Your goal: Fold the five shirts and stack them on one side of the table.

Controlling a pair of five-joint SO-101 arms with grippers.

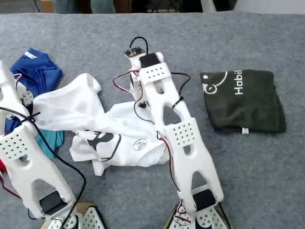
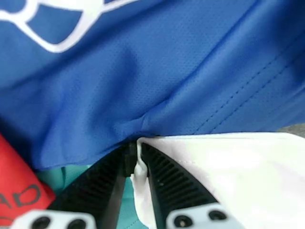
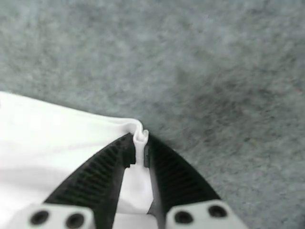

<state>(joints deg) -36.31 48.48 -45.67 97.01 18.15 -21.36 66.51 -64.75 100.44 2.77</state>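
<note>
Your left gripper [image 2: 137, 161] is squeezed narrow on a thin edge of the white shirt [image 1: 90, 119], with cloth caught between both fingers. Your right gripper [image 3: 139, 145] is the same: narrow, clamped on a small bunched bit of the white shirt's edge, with bare grey bench [image 3: 219, 71] just beyond it.

The white shirt lies crumpled and unfolded, from the middle of the bench toward the left edge. Dark print shows on the part closer to the near edge, and one sleeve sticks out toward the far edge. Your left arm [image 1: 21, 143] runs up along the left edge over the shirt's left end. Your right arm [image 1: 183, 138] comes up from the near edge through the centre, over the shirt's right end.

The blue shirt [image 1: 37, 71] is bunched by the left edge, farther back, touching the white shirt. In the left wrist view it sits just past the gripped edge, with white print on it. The teal shirt [image 1: 53, 140] peeks out from under the white shirt and the left arm. The red shirt [image 2: 16, 191] is right beside the teal one at the left edge, mostly hidden.

The dark green shirt [image 1: 243, 100] is folded into a neat rectangle toward the right edge, white lettering up. It lies well apart from the white shirt and both arms.
</note>
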